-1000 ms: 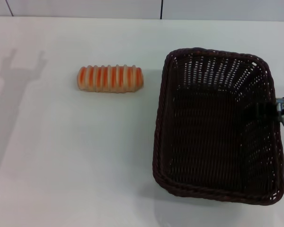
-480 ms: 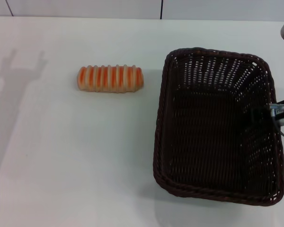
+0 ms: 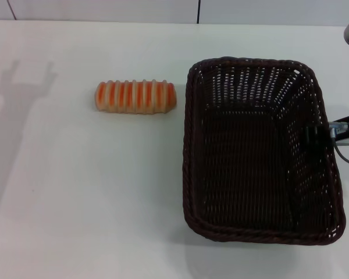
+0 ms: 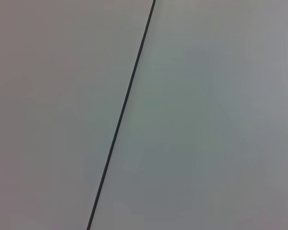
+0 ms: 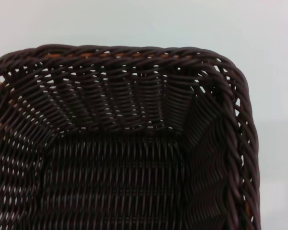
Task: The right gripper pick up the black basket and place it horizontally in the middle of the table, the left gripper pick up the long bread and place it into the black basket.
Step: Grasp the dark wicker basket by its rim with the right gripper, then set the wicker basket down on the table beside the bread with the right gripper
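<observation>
The black basket [image 3: 187, 145] sits on the right half of the white table [image 3: 87, 197], long side running away from me, empty. My right gripper [image 3: 321, 135] reaches in from the right edge and is still closing on the basket's right rim, one black finger inside the wall. The right wrist view looks down into the basket [image 5: 134, 110], showing a far corner and the braided rim. The long bread [image 3: 135, 96] lies crosswise on the table just left of the basket's far corner, a small gap between them. The left gripper is out of view.
An arm's shadow [image 3: 20, 99] falls on the table's far left. The left wrist view shows only a pale flat surface crossed by a thin dark seam [image 4: 122, 115]. The table's far edge meets a white wall [image 3: 104, 9].
The basket has shifted to the left, toward the bread, with my right gripper still closing on its rim. The bread has stayed put.
</observation>
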Controlling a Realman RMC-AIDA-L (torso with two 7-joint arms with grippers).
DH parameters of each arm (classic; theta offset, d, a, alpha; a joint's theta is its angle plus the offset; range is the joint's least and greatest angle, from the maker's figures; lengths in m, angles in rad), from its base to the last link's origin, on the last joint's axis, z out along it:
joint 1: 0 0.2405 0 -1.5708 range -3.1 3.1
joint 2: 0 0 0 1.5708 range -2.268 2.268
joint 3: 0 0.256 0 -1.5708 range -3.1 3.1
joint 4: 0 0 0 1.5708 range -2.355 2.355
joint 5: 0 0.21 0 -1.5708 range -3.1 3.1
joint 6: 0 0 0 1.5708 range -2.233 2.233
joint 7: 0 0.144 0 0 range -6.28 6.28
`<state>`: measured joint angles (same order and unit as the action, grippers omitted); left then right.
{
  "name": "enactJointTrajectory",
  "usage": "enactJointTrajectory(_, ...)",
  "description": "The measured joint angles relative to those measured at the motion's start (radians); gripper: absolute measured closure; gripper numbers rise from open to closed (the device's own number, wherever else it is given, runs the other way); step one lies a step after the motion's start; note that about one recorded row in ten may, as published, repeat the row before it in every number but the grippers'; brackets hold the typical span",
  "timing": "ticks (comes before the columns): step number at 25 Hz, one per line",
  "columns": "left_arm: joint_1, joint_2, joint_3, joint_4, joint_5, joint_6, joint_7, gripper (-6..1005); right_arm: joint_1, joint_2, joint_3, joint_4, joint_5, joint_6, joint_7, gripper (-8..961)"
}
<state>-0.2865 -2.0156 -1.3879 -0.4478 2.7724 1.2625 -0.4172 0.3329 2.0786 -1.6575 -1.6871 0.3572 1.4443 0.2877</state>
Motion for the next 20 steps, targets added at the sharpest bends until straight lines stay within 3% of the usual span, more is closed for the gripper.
enactJointTrajectory(7, -0.001, -0.001, -0.024, 0.007, 0.003, -0.007, 0.011, 170, -0.010, -0.003, 0.022, 0.002, -0.017, -0.144, -0.037, 788)
enactJointTrajectory(15, 0.019, -0.001, -0.058, 0.008, 0.003, -0.015, 0.015, 171, -0.055, -0.001, -0.007, -0.052, -0.117, -0.436, -0.189, 800)
enactJointTrajectory(20, 0.041, -0.008, -0.070, 0.003, 0.003, -0.034, 0.021, 171, -0.048, -0.002, -0.011, -0.121, -0.111, -0.490, -0.361, 802)
